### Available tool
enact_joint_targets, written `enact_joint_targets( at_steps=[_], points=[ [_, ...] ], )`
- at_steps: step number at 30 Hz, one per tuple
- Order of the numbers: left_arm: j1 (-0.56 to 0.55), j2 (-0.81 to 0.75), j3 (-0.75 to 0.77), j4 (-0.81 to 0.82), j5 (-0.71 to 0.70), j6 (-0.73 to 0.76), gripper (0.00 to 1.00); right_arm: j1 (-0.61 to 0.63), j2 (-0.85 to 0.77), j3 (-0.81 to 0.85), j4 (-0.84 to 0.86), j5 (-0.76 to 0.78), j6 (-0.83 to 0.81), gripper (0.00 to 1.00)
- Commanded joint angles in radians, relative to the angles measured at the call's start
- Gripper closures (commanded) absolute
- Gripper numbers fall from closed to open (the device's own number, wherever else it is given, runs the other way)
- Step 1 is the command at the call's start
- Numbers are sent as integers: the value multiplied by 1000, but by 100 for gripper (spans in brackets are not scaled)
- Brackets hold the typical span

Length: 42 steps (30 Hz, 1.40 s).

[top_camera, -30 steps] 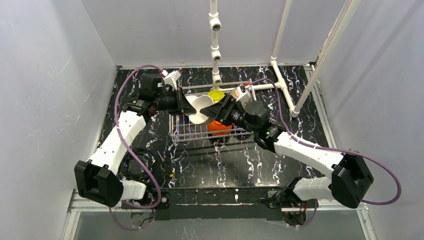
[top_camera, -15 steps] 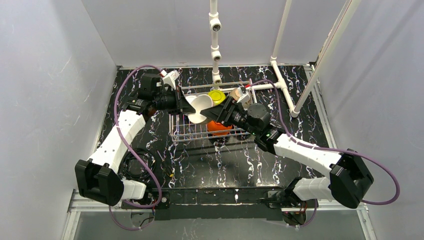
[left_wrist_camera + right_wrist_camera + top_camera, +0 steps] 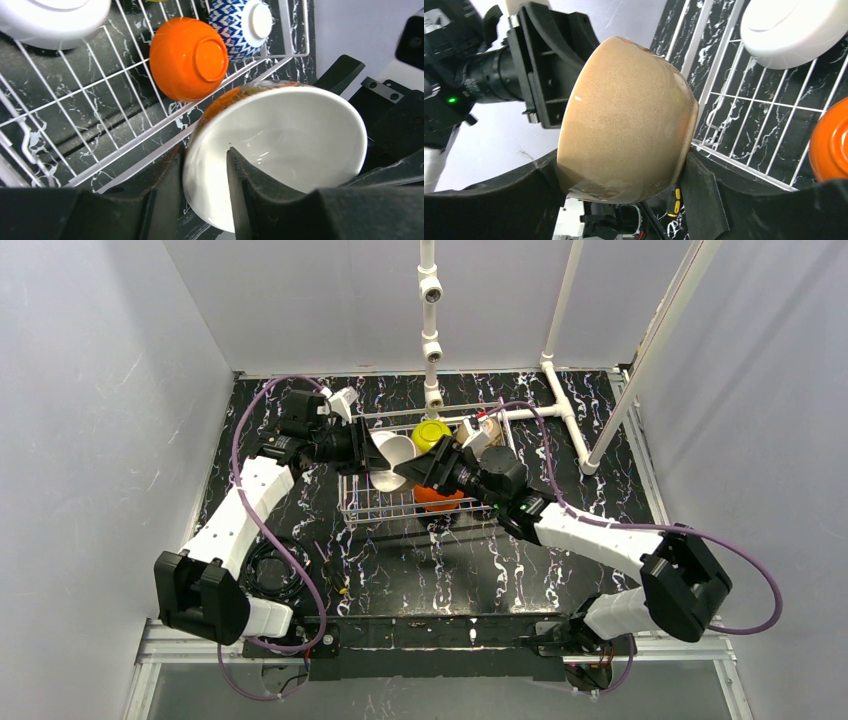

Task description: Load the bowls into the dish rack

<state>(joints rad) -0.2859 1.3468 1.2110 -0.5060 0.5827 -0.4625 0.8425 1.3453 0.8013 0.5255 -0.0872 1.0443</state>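
The beige-brown bowl (image 3: 395, 452), white inside (image 3: 290, 135), hangs tilted above the left end of the dish rack (image 3: 365, 505). My left gripper (image 3: 205, 155) is opening at its rim, one finger inside and one outside. My right gripper (image 3: 621, 165) spans the same bowl (image 3: 624, 115) from foot to rim, and its fingers touch both sides. In the rack lie the orange bowl (image 3: 187, 57), the blue-and-white bowl (image 3: 235, 22), the white bowl (image 3: 50, 20) and the yellow-green bowl (image 3: 432, 431).
The white pipe frame (image 3: 432, 340) rises right behind the rack and runs off to the right. A coil of black cable (image 3: 270, 565) lies by the left arm's base. Grey walls close in both sides. A yellow-and-black tool (image 3: 676, 200) lies on the table in front of the rack.
My right gripper is still around the bowl that my left gripper is releasing. The left gripper and the bowl have moved slightly down.
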Motion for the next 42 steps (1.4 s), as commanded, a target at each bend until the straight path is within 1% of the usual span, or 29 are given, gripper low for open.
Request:
enact_joint_targets(
  at_steps=[1,3,6,10,18,24,29,33,36,42],
  points=[
    [-1,-17,47,-66,-109,28,62,3,26,104,41,74,-33,58],
    [-1,-25,56,-84,-171,40,55,2,47,119,21,106,-48,58],
    [1,-41,64,-107,-271,55,47,3,72,139,-5,137,-92,58],
    [1,-63,67,-125,-331,76,41,2,101,164,-36,159,-147,58],
    [2,-121,68,-157,-412,98,37,4,167,222,-104,165,-273,59],
    [2,-186,84,-183,-469,89,35,15,229,330,-199,145,-378,60],
    [2,-271,91,-175,-523,63,26,37,268,415,-347,237,-469,60],
    [2,-314,84,-172,-561,56,20,68,300,498,-507,329,-505,62],
    [3,-323,82,-173,-566,53,17,93,320,548,-617,402,-499,62],
    [2,-329,90,-177,-567,53,16,149,389,678,-793,538,-498,63]
  ],
)
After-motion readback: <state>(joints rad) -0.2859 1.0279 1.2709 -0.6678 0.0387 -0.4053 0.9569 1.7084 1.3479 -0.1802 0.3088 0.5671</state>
